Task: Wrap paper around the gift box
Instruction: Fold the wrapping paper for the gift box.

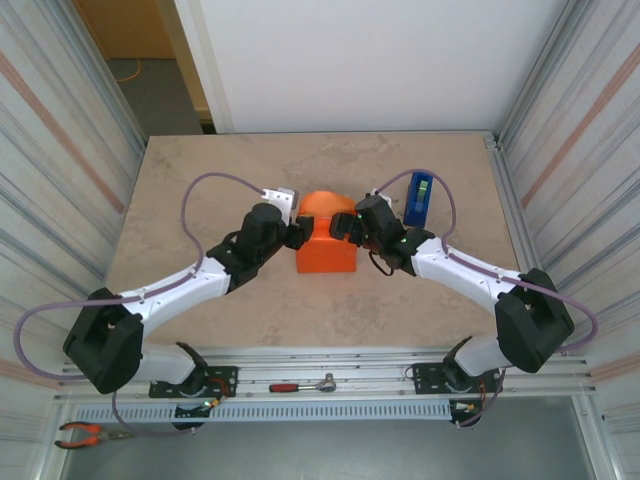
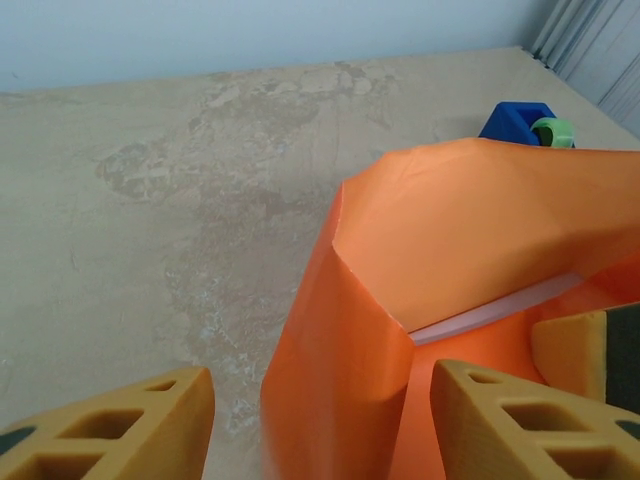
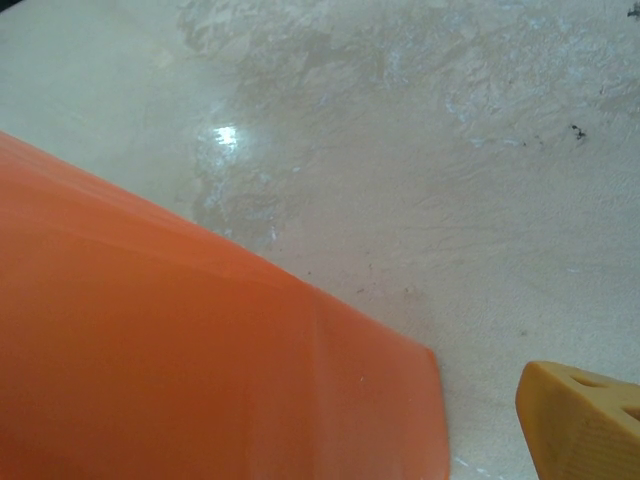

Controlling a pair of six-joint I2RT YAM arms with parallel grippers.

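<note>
My left gripper [image 2: 320, 390] is parted, astride the paper's [image 2: 470, 230] upright fold. Right gripper [image 1: 346, 228] spread wide; paper edge beside its finger [image 3: 580, 420], table [image 3: 450, 150] beyond.

blue tape disp. [image 1: 419, 197], ratchet [image 1: 300, 385], pliers [image 1: 85, 434]

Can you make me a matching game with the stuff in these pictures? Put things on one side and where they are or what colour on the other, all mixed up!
Things:
1. paper
2. tape dispenser
3. ratchet
4. pliers

Places and colours:
a. blue, toward the far right of the table
b. red handle, lying on the metal rail
c. bright orange, humped up mid-table
d. orange handles, in the near left corner, off the table

Pairs: 1-c, 2-a, 3-b, 4-d
</note>
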